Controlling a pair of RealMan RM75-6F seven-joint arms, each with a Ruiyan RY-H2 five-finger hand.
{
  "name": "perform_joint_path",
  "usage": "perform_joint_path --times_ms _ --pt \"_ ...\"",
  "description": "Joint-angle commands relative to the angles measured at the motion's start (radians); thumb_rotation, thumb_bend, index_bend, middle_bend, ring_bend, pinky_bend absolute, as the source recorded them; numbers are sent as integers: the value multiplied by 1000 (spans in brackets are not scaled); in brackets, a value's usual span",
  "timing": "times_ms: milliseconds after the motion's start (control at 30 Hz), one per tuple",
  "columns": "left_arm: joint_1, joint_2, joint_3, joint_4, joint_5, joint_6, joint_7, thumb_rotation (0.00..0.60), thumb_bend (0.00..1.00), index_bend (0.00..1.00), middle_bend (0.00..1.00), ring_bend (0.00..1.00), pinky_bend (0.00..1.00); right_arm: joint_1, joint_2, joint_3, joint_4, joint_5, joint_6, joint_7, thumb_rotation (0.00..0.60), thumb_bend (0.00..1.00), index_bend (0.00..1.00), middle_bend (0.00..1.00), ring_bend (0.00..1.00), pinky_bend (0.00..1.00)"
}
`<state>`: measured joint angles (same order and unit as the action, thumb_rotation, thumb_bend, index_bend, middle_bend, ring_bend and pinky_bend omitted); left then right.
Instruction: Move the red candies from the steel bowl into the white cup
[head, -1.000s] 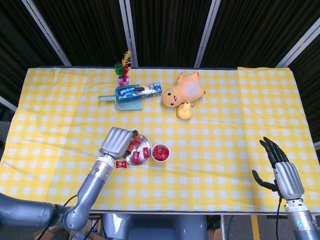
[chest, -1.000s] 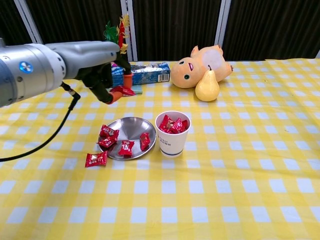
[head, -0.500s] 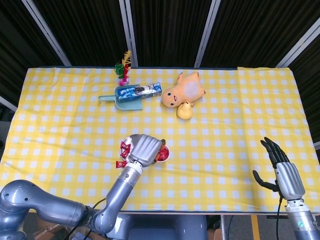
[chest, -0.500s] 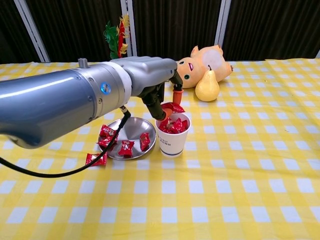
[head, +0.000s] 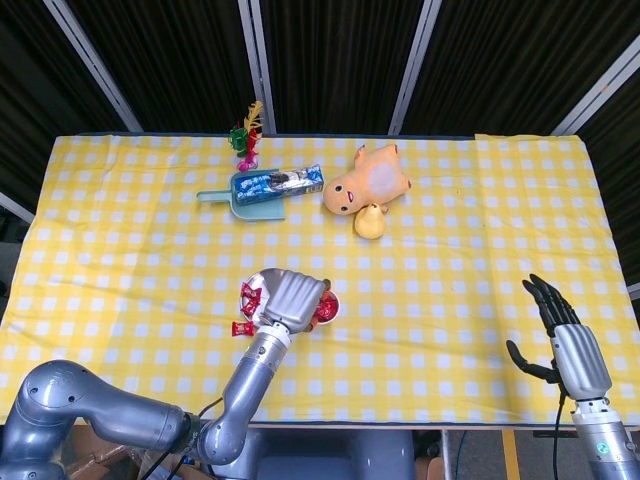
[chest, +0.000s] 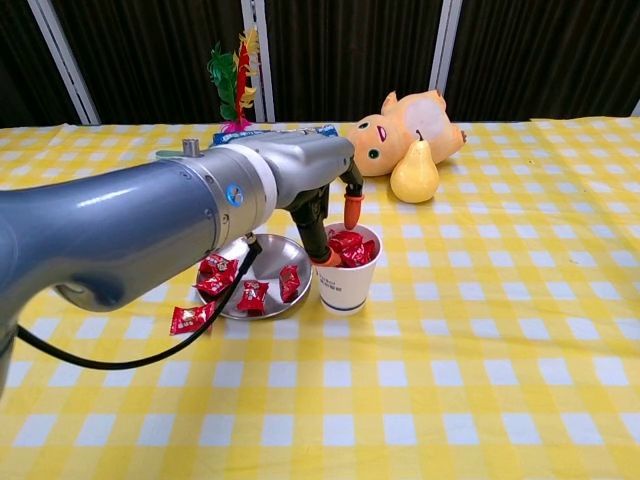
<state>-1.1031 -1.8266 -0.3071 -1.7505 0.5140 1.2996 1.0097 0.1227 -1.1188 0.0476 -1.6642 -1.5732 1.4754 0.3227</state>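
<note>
Left hand (chest: 325, 190) lowered onto white cup (chest: 345, 282), fingers apart and empty, glossy red candies (chest: 347, 247) heaped inside

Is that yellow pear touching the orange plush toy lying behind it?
Cannot tell. In the chest view the yellow pear overlaps the orange plush toy, and in the head view they sit flush together, but neither view plainly shows contact or a gap.

head: high, looking down, far | chest: low, slanting down, near | shared: steel bowl (head: 256, 297) (chest: 262, 260)
</note>
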Motion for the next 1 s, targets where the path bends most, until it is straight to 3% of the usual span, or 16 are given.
perform_joint_path --times_ms 33,433,700,1000 --pt "8 11 3 -10 14 5 -13 600 241 421 963 1000 1000 0 0 0 1 0 0 -1 600 419 0 0 0 122" --pt "97 142 35 -137 96 52 -101 600 240 402 967 1000 1000 -3 -1 0 0 -1 4 -6 600 419 0 0 0 122" --pt "208 279 167 -290 114 93 -127 600 241 402 978 1000 1000 -2 -2 -1 -2 -1 2 -12 600 418 0 0 0 122" --pt "280 345 321 -284 194 -3 -194 600 241 401 981 1000 1000 -2 -5 -3 -5 -6 3 -25 600 418 0 0 0 122"
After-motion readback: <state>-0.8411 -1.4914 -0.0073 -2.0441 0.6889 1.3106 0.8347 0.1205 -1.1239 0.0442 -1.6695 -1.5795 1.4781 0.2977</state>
